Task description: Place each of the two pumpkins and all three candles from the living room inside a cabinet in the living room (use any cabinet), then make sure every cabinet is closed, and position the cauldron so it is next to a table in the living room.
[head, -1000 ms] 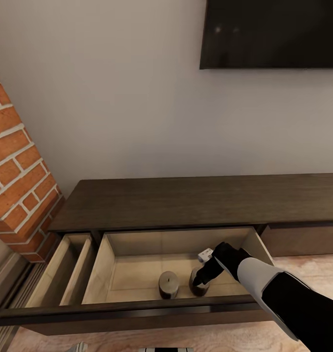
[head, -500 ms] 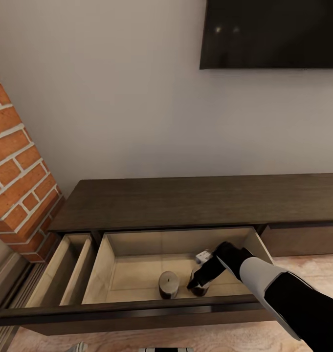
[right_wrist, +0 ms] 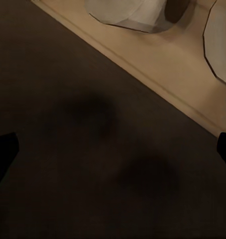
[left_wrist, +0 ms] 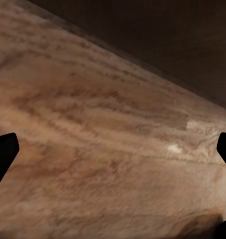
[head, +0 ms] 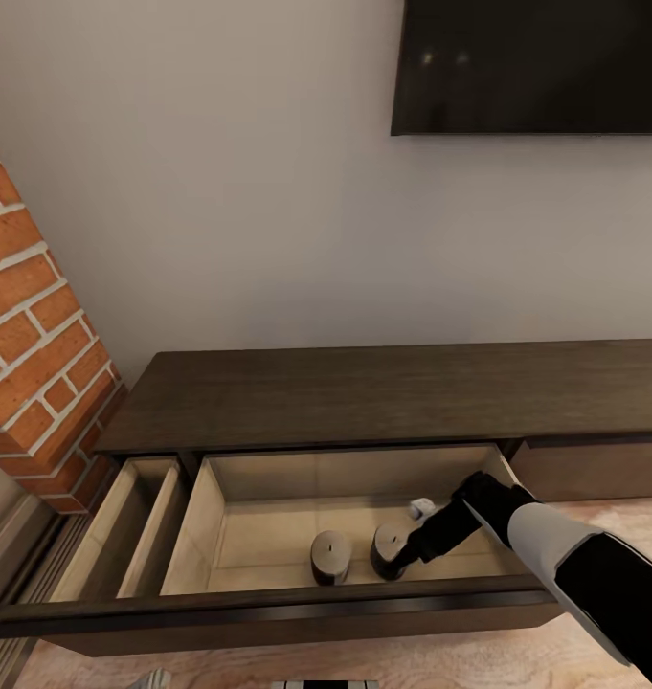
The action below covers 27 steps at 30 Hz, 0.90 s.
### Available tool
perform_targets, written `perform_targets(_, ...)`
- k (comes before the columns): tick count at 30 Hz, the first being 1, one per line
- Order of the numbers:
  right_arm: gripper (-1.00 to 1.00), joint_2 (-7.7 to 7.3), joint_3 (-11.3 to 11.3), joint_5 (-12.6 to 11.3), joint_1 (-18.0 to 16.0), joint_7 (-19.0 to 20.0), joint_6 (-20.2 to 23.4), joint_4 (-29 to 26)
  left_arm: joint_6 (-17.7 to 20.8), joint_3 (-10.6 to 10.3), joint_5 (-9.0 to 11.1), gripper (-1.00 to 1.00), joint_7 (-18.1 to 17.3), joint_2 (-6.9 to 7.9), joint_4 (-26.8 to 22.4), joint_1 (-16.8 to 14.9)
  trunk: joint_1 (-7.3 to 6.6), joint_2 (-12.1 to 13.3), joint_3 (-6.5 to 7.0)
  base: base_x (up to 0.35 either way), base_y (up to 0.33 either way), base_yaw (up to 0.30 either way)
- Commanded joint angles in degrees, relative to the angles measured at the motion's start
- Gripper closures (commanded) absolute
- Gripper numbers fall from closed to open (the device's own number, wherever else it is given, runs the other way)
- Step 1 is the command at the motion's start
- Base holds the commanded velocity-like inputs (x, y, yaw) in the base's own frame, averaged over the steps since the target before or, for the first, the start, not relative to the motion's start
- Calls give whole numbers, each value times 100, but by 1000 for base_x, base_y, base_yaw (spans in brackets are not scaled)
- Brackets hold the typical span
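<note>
The cabinet (head: 383, 397) is a long dark brown unit against the wall, with its wide drawer (head: 268, 522) pulled out and showing a beige inside. Two short grey candles stand upright side by side in it, one on the left (head: 330, 555) and one on the right (head: 390, 548). My right gripper (head: 423, 545) hangs inside the drawer just right of the right candle, open and holding nothing. In the right wrist view the gripper (right_wrist: 113, 149) looks over the dark drawer front at both candle tops (right_wrist: 128, 12). My left gripper (left_wrist: 113, 149) is open above the wooden floor (left_wrist: 103, 119).
A narrower drawer (head: 124, 536) stands open left of the wide one. A red brick fireplace (head: 29, 335) rises at the far left. A dark TV (head: 536, 67) hangs on the wall above. A closed drawer front (head: 594, 469) lies to the right, with wooden floor in front.
My right gripper let go of the right candle and drew away to the right. That candle now stands on the drawer bottom beside the other one.
</note>
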Motion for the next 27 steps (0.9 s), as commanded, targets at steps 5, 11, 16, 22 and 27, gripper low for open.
perform_targets(5, -100, -150, 24, -71, -1, 151, 50, -156, 54, -2, 53, -100, -17, 2, -3, -1, -1, -2, -5, 0, 0, 0)
perform_targets(11, -100, -433, -1, -89, -1, 319, 85, -629, 54, -1, 54, -100, -21, 2, -4, -1, -1, -2, -5, 0, 0, 0)
perform_targets(16, -100, -571, -9, -94, -1, 356, 119, -863, 54, 0, 54, -100, -26, 2, -4, -1, -1, -2, -5, 0, 0, 0)
perform_targets(22, -100, -624, -21, -101, -1, 422, 127, -916, 54, 0, 54, -100, -27, 2, -4, -1, -12, 4, 84, 0, 0, 0)
perform_targets(27, -100, -708, -51, -96, -1, 664, 128, -931, 54, 0, 54, -100, -28, 2, -4, -1, -14, 5, 106, 0, 0, 0)
